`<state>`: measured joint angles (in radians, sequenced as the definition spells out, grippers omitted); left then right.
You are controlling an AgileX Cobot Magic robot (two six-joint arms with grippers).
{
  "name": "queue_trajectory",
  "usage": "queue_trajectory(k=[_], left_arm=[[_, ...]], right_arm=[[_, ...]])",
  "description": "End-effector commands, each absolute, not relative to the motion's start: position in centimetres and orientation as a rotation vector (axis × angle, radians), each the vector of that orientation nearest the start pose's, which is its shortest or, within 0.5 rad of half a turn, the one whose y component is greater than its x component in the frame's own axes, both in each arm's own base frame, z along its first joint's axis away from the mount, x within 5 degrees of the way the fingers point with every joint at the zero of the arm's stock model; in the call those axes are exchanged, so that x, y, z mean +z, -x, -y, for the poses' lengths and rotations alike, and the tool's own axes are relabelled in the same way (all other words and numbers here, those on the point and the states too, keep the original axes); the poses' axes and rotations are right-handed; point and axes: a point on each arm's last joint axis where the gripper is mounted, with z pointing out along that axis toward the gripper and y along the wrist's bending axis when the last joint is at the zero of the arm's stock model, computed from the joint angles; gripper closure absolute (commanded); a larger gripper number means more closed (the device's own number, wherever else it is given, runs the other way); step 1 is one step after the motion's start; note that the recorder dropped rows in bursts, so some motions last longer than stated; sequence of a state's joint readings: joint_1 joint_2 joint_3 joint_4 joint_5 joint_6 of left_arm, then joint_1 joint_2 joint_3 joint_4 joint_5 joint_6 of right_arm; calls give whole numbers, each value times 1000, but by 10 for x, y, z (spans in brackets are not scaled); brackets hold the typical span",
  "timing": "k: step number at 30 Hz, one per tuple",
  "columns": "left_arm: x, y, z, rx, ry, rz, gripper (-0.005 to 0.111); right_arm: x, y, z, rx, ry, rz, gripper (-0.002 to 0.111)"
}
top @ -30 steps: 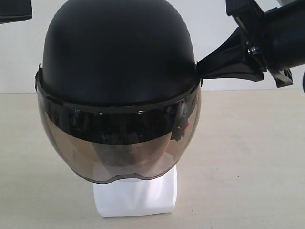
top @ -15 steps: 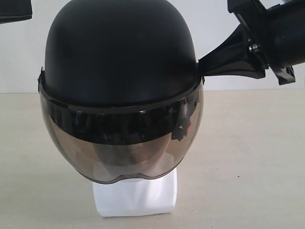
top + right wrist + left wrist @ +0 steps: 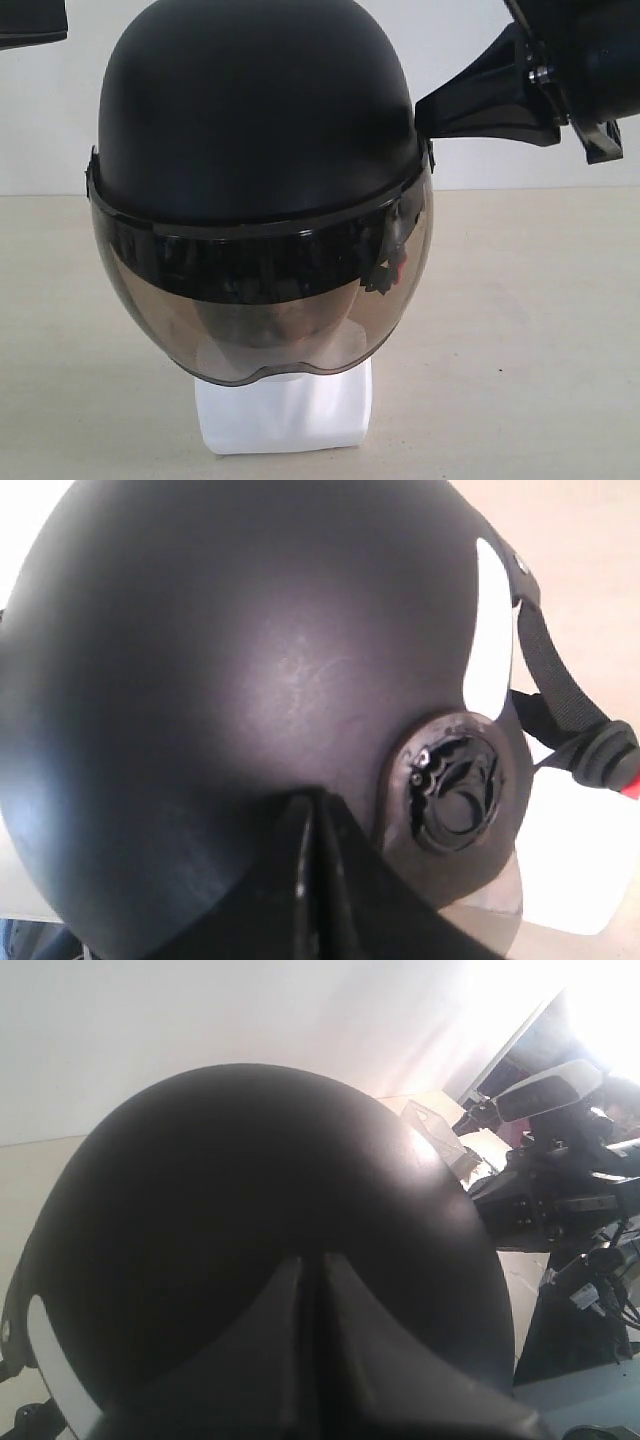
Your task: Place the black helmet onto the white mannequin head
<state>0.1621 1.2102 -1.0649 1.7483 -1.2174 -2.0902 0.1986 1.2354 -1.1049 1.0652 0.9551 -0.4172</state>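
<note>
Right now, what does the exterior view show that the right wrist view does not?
Only the exterior view: the full front of the smoky visor. Only the right wrist view: the round hinge on the helmet's side and a black chin strap. Both: the shell of the black helmet, the base of the white head and the right tool, shut, with its tip at the shell.
</note>
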Motion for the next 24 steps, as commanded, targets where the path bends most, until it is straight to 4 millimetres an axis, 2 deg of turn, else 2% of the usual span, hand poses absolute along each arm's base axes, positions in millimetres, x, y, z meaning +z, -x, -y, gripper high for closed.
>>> queue_trajectory(k=[1, 6, 11, 15, 18, 22, 24], left_arm=[[395, -228, 48, -1120, -513, -1824, 102], [395, -227, 48, -1118, -514, -1822, 102], [401, -220, 49, -1102, -530, -1801, 102], [406, -210, 51, -1086, -545, -1781, 102], [401, -200, 52, -1089, -542, -1785, 102], [391, -188, 54, -1106, -527, -1797, 102], [388, -180, 56, -1146, -497, -1770, 102]], right_arm=[[383, -224, -112, 1208, 254, -2197, 108], [387, -220, -110, 1205, 255, -2180, 108], [407, -203, -87, 1121, 237, -2103, 108], [415, -183, -75, 957, 298, -2081, 108], [421, -165, -75, 867, 376, -2064, 108], [430, -145, -66, 726, 383, -2006, 108], [433, -135, -57, 565, 400, -1984, 108]])
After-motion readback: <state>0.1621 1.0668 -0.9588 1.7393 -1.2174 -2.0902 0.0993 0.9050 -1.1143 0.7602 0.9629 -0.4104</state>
